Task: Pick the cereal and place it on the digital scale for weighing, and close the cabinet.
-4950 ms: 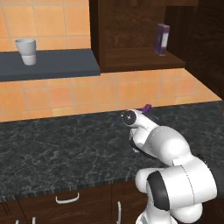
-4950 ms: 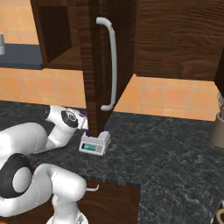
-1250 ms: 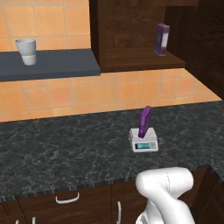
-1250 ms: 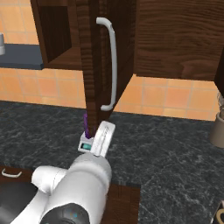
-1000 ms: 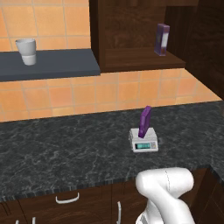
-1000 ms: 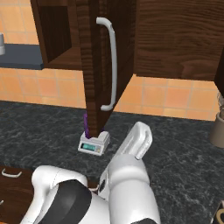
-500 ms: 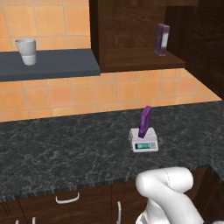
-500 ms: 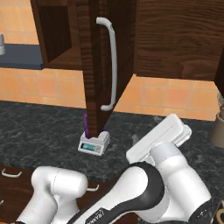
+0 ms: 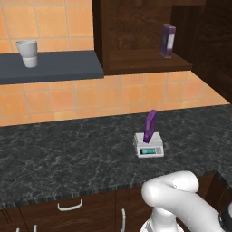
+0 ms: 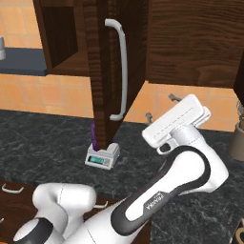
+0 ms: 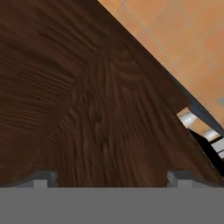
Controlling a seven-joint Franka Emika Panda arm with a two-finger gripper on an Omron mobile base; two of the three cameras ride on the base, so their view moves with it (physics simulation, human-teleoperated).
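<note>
Far left on the wall, a grey shelf (image 9: 54, 68) carries a white cup (image 9: 27, 53); to its right the cabinet (image 9: 136, 41) stands open, a purple box with a pale face (image 9: 167, 41) upright on its lower board; orange tiles (image 9: 68, 97) run behind. On the dark speckled counter (image 9: 59, 154), below the cabinet, sits the digital scale (image 9: 148, 146), teal strip facing near; the cereal (image 9: 150, 126) stands on its platform, leaning slightly right. Low cabinets with curved handles (image 9: 69, 206) line the near edge. From the right base view, the open cabinet door (image 10: 107, 71) juts toward the camera, silver bar handle (image 10: 121, 69) on its face, scale (image 10: 102, 156) and cereal (image 10: 93, 136) partly behind its lower edge; right of the door the gripper (image 10: 159, 106) is raised under the neighbouring cabinet, well apart from the scale, fingers (image 10: 173, 97) spread wide, nothing between them. Hand view: dark wood grain (image 11: 87, 109) up close, fingertips (image 11: 177, 177) far apart at the bottom; tiles at upper right. A grey-brown pot (image 10: 237, 138) stands at far right.
</note>
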